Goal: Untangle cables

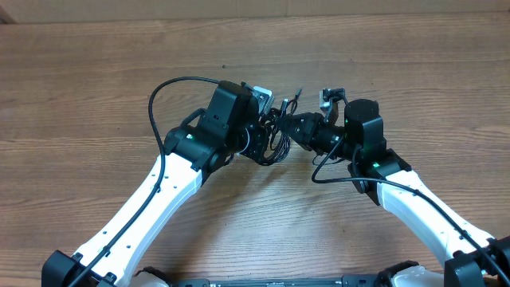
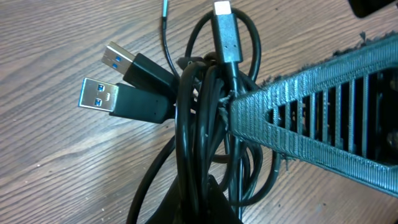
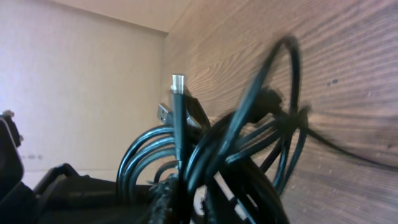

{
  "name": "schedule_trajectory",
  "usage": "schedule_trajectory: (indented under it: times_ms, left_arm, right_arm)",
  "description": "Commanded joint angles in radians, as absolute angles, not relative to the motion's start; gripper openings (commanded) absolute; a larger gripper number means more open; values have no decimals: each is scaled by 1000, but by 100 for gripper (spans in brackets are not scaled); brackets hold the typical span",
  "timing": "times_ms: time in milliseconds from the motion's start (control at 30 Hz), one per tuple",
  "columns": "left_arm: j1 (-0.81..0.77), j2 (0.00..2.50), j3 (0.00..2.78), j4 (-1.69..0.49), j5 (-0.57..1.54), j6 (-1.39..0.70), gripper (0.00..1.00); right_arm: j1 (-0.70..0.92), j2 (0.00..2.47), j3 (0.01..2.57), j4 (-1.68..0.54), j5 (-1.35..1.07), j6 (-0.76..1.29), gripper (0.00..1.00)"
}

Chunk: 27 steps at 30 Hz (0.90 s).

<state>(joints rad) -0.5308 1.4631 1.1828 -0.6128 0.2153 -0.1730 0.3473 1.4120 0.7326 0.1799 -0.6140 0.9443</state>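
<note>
Black cables (image 2: 199, 124) bunched above wooden table (image 1: 239, 48) | right hand (image 1: 295, 127) pinches them | left hand (image 1: 269, 134) behind bundle, cannot tell

The cables (image 2: 199, 124) are black throughout. Two plugs (image 2: 98, 94) at the left of the left-wrist view are silver with blue inserts and black housings. Another plug (image 3: 178, 84) near the middle of the right-wrist view is silver-tipped. A finger (image 2: 323, 124) at the right of the left-wrist view is blue-grey, ribbed and slotted. The table (image 1: 80, 96) is brown with wavy wood grain. The arms (image 1: 171, 179) are white with black joints, each showing a small green light (image 1: 190, 135). The wall (image 3: 74, 81) is beige.
</note>
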Motion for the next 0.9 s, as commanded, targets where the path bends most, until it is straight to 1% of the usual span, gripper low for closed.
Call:
schedule_trajectory:
  times_ms: [0,400,633,700,867]
  left_arm:
    - [-537,1455,1200,-601,200,-156,4]
    - [-537,1455,1200,-583,131,-162,4]
    - [-537,1457,1200,-583,90,-165,4]
    - [-537,1461,1200,-585,77,-165,5]
    - [-537,1470,1200,-590,67,-165,4]
  right_arm:
    - [348,1427,740,177,-646,934,4]
    - [348,1427,740,190,-826,934,4]
    - [348,1427,740,406,-1059,908,4]
    - [348,1427,740,520,-1135,908,4]
    - [348,1427,740,677,-1211,908,4]
